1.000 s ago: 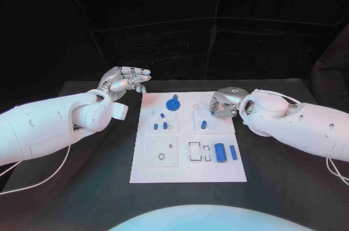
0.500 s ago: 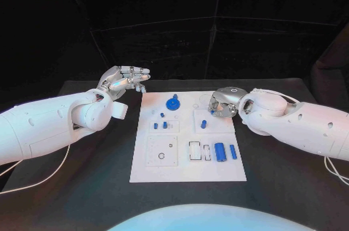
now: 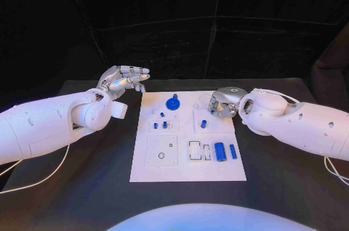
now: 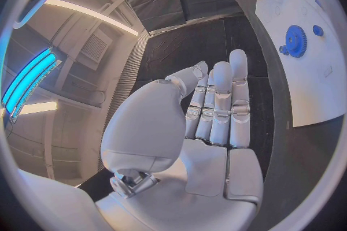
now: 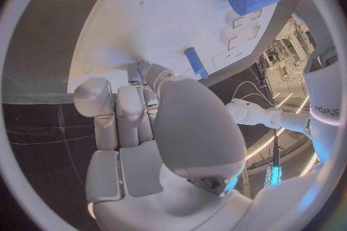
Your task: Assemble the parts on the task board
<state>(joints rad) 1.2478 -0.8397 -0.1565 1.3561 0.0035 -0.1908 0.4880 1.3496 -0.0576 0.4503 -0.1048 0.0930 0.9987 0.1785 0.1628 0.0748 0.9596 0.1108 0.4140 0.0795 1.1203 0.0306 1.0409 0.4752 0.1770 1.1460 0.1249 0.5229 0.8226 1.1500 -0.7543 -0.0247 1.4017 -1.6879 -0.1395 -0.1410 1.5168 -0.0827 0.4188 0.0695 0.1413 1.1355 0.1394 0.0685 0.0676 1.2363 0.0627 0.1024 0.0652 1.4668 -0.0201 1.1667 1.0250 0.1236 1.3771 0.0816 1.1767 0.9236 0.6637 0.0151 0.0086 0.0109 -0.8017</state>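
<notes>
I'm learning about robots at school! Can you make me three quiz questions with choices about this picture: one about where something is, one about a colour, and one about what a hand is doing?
1. Where is the right hand?
A. Over the task board's far right corner
B. Off the table
C. On the board's near edge

2. What colour is the gear-shaped part?
A. Red
B. Blue
C. Green

3. What is the left hand doing?
A. Gripping the gear
B. Pressing on the board
C. Holding nothing, raised beside the board

Answers:
1. A, the head view shows it above the far right corner of the white board.
2. B, the gear is blue, like the other small parts.
3. C, its fingers are bare in the left wrist view, and it sits off the board's far left corner.
</notes>
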